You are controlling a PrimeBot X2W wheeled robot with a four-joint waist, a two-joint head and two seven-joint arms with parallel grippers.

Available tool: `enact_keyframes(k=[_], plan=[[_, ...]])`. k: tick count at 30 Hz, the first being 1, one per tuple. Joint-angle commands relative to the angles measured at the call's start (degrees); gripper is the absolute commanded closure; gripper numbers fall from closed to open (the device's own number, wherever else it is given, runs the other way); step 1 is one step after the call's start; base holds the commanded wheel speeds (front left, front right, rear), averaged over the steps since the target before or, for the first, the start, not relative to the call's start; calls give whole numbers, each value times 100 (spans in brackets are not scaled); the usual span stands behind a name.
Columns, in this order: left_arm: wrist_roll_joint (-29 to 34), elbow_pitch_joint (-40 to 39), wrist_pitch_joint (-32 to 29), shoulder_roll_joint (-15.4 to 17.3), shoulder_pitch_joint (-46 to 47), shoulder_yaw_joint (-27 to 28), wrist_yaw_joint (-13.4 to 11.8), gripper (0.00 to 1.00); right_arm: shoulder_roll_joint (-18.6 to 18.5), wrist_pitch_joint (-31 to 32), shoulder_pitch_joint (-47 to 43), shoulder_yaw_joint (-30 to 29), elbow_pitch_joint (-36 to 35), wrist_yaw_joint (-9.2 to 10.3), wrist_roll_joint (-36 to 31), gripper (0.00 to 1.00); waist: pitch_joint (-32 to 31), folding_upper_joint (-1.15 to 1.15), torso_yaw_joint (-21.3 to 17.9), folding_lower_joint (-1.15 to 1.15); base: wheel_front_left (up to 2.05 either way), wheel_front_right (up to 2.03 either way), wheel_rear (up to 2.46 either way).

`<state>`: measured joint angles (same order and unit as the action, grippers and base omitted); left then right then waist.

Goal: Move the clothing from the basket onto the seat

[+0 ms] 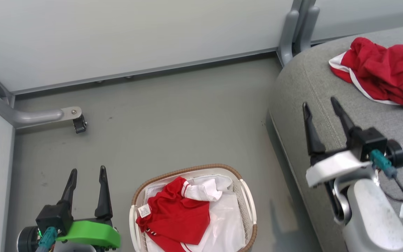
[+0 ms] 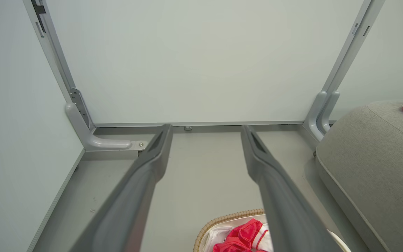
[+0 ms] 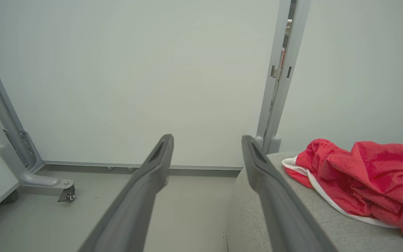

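Grey floor [image 1: 170, 115] ran up to pale panels [image 1: 135, 35]. Down low sat the basket [image 1: 187, 168], one red garment [image 1: 177, 213] crumpled inside on a white liner [image 1: 229, 217]. Over on the seat [image 1: 299, 87], a jersey [image 1: 383, 70] lay bunched. Left gripper [image 1: 88, 169] hung beside the basket, fingers spread, empty. Right gripper [image 1: 319, 102] hovered over the seat's edge, fingers spread too, gripping nothing, just short of the jersey.
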<state>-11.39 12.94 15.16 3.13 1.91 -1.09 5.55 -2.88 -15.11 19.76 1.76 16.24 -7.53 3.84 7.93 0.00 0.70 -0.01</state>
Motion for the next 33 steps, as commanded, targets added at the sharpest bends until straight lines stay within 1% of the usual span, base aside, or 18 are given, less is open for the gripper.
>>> enact_keyframes(k=[1, 6, 11, 17, 33], plan=[[-26, 10, -1, -10, -116, 26, 28, 0, -10, -8, -222, 66, -70, 8, 142, 0, -176, 0, 120, 1, 0, 0, 0], [-87, 65, -2, -22, -309, 16, 44, 0, -13, -8, -798, 174, -166, 8, 374, 0, -338, 0, 197, 1, 0, 0, 0], [-177, 87, -2, -24, -448, -13, 39, 0, -13, -9, -1112, 186, -195, 8, 571, 0, -446, 0, 205, 1, 0, 0, 0], [-236, 95, -2, -25, -510, -97, 23, 0, -12, -8, -1206, 257, -175, 8, 464, 0, -489, 0, 192, 1, 0, 0, 0], [-153, 137, -2, -24, -547, -218, 29, 0, -10, -8, -1249, 447, -82, 8, 398, 0, -549, 0, 133, 1, 0, 0, 0]])
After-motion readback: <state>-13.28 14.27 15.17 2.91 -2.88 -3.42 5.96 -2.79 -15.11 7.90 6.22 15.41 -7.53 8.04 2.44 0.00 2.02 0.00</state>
